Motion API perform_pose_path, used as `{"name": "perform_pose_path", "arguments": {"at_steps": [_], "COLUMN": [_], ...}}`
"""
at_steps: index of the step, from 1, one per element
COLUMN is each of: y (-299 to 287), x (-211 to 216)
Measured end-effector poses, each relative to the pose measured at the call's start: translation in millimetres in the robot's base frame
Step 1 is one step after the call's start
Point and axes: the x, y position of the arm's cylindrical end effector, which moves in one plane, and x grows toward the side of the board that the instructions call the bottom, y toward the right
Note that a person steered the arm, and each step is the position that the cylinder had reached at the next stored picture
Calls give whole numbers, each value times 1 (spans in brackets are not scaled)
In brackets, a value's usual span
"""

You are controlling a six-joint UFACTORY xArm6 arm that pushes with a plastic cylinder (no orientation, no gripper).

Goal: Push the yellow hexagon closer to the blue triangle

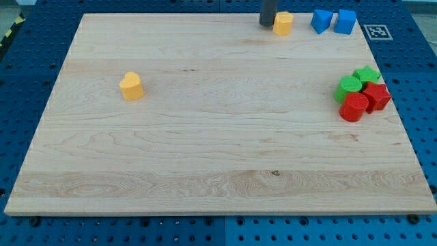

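My tip (266, 24) at view's top edge of worktop (205, 157), touching left side of yellow hexagon (283, 23). Blue triangle (321, 21) near, to hexagon's right. End effector bare rod, nothing clamped. Push line: rightward.

Light is bright and even across the pale wooden board (205, 137), with no glare or blown-out patches on its surface. Shadows are soft and short: a faint dark edge shows beneath the yellow heart-shaped block (132, 86) and under the red and green blocks at the view's right. Focus is fairly sharp throughout, though fine wood grain looks slightly soft. Board edges run straight, showing perspective narrowing but no obvious bending.
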Motion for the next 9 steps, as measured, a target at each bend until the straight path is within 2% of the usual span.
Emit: {"name": "perform_pose_path", "arguments": {"at_steps": [3,4,6,7,9], "y": [48,-10,-232,-306,-308], "x": [13,43,153,178,178]}}
